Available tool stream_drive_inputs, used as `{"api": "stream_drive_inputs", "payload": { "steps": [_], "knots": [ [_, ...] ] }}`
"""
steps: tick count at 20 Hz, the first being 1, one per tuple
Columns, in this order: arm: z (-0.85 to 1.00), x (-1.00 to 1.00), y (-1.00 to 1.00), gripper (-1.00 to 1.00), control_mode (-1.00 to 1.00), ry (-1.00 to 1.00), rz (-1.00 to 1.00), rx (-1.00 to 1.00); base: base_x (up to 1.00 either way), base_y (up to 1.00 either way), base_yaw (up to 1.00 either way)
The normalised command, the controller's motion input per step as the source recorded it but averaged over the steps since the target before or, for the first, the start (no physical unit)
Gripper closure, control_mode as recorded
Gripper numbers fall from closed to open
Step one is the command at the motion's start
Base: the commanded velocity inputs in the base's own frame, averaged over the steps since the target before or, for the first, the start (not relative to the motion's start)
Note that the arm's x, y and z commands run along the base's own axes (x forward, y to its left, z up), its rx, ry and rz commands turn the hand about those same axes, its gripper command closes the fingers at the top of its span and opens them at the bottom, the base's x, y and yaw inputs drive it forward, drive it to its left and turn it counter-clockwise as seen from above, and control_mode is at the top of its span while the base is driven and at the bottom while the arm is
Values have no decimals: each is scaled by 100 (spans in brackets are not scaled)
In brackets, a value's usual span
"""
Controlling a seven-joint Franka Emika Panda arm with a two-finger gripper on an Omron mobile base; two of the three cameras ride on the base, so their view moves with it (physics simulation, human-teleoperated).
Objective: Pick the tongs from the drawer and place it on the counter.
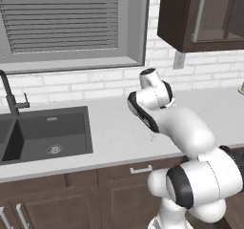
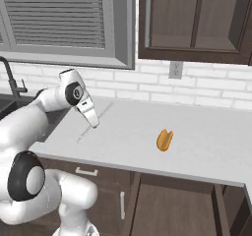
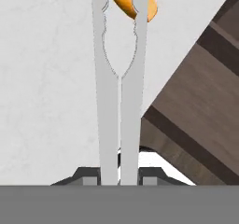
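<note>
One item carried: the tongs are clamped between the gripper's nearly closed fingers and held over the counter; they are not yet set down
Progress: the pick from the drawer is judged done, since the tongs are out and above the worktop; only lowering and release are left
Tongs, look: two slim pale metal arms run side by side away from the hand, parting into scalloped tips at the far end
Tongs, place: seen from the right base, the gripper hangs just over the counter's left part, near its front edge
Nearby: a small orange food item lies on the counter further right; dark brown cabinet fronts are seen below the edge
</note>
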Motion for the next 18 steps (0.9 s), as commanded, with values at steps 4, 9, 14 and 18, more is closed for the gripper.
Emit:
{"api": "stream_drive_inputs", "payload": {
  "steps": [4,9,14,18],
  "knots": [
    [-83,91,-27,100,-100,7,0,2,0,0,0],
    [-100,69,-50,100,-100,2,0,0,0,0,0],
    [-92,64,-52,-100,-100,0,0,0,0,0,0],
    [-14,12,-4,-100,-100,-4,0,0,0,0,0]
  ]
}}
